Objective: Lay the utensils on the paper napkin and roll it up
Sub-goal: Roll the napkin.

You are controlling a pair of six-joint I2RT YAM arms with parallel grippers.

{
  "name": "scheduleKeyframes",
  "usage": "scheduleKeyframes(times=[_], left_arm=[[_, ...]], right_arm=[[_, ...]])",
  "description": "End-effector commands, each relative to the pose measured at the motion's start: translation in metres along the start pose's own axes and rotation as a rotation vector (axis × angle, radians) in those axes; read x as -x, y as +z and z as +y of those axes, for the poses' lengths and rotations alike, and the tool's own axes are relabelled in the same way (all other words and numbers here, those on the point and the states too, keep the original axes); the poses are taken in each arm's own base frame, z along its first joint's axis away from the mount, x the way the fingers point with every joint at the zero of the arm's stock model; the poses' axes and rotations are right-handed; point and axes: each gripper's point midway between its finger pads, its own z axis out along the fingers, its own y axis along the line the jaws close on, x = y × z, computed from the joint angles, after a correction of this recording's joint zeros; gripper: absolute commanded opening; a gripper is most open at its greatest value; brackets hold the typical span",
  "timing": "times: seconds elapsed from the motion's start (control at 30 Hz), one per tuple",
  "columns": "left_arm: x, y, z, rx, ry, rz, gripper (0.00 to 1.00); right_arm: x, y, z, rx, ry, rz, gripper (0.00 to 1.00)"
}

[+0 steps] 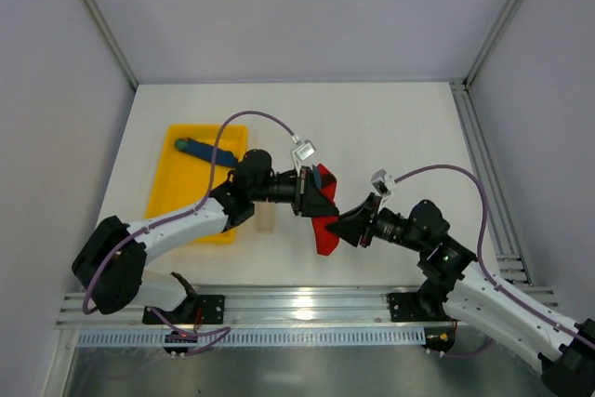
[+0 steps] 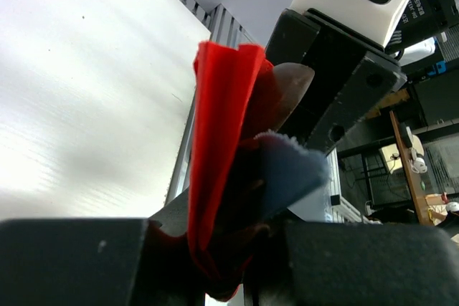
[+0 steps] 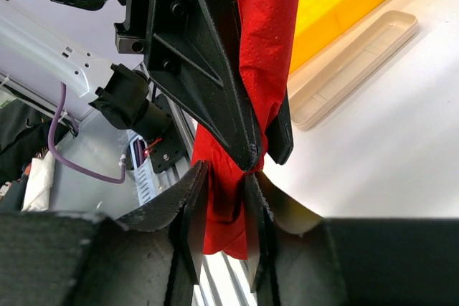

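Observation:
The paper napkin is a narrow red bundle held off the table between both arms. My left gripper is shut on its upper part. In the left wrist view the red folds rise from between those jaws, and a brown rounded utensil end pokes out beside them. My right gripper closes on the napkin's lower end, just under the left gripper's fingertips. A tan utensil tip sticks out by the right finger. A blue utensil end also sticks out of the napkin's upper part. The rest of the utensils is hidden in the paper.
A yellow tray lies at the left with a blue stick-shaped object in it. A small beige tray sits beside it, and in the right wrist view the beige tray lies just beyond the napkin. Frame posts stand at the table's corners.

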Motion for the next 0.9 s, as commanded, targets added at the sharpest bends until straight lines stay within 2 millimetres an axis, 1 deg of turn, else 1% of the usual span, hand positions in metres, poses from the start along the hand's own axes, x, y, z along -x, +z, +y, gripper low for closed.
scheduleKeyframes(times=[0.0, 0.1, 0.13, 0.17, 0.23, 0.3, 0.33, 0.4, 0.43, 0.5, 0.53, 0.63, 0.67, 0.7, 0.73, 0.77, 0.83, 0.87], left_arm=[[0.018, 0.003, -0.017, -0.051, 0.04, -0.026, 0.04], [0.018, 0.002, -0.018, -0.045, 0.047, -0.022, 0.02], [0.018, 0.002, -0.018, -0.044, 0.047, -0.021, 0.02], [0.019, 0.002, -0.018, -0.044, 0.049, -0.023, 0.02], [0.02, 0.003, -0.019, -0.047, 0.05, -0.024, 0.01], [0.02, 0.004, -0.018, -0.05, 0.046, -0.019, 0.01], [0.02, 0.004, -0.019, -0.052, 0.047, -0.019, 0.01], [0.02, 0.005, -0.017, -0.051, 0.039, -0.014, 0.0], [0.02, 0.005, -0.018, -0.052, 0.04, -0.014, 0.0], [0.02, 0.006, -0.017, -0.053, 0.035, -0.01, 0.0], [0.019, 0.006, -0.017, -0.054, 0.035, -0.009, 0.0], [0.021, 0.006, -0.018, -0.053, 0.029, -0.01, 0.0], [0.021, 0.006, -0.019, -0.052, 0.029, -0.011, 0.0], [0.022, 0.006, -0.019, -0.05, 0.03, -0.012, 0.0], [0.021, 0.006, -0.017, -0.043, 0.025, -0.01, 0.0], [0.02, 0.006, -0.016, -0.039, 0.024, -0.008, 0.0], [0.021, 0.005, -0.015, -0.034, 0.024, -0.009, 0.0], [0.02, 0.006, -0.015, -0.034, 0.023, -0.007, 0.0]], right_arm=[[0.007, -0.001, 0.005, 0.02, -0.02, -0.03, 0.33], [0.004, -0.005, 0.008, 0.037, -0.013, -0.036, 0.38], [-0.003, -0.005, 0.005, 0.037, -0.004, -0.025, 0.39], [-0.003, -0.006, 0.006, 0.045, -0.005, -0.033, 0.39], [-0.012, -0.006, 0.005, 0.058, 0.01, -0.018, 0.39], [-0.014, -0.006, 0.007, 0.077, 0.012, -0.022, 0.39], [-0.019, -0.006, 0.005, 0.079, 0.019, -0.017, 0.36], [-0.016, -0.007, 0.008, 0.093, 0.011, -0.033, 0.26], [-0.017, -0.007, 0.007, 0.094, 0.011, -0.035, 0.15], [-0.016, -0.008, 0.009, 0.109, 0.0, -0.047, 0.07], [-0.018, -0.007, 0.008, 0.107, 0.002, -0.044, 0.04], [-0.02, -0.007, 0.009, 0.119, 0.004, -0.042, 0.04], [-0.02, -0.007, 0.009, 0.116, 0.01, -0.041, 0.08], [-0.02, -0.007, 0.007, 0.106, 0.012, -0.034, 0.16], [-0.015, -0.007, 0.008, 0.095, 0.01, -0.041, 0.24], [-0.02, -0.008, 0.003, 0.06, 0.024, -0.018, 0.34], [-0.014, -0.01, 0.001, 0.033, 0.017, -0.027, 0.43], [-0.014, -0.013, 0.001, 0.019, 0.017, -0.022, 0.44]])
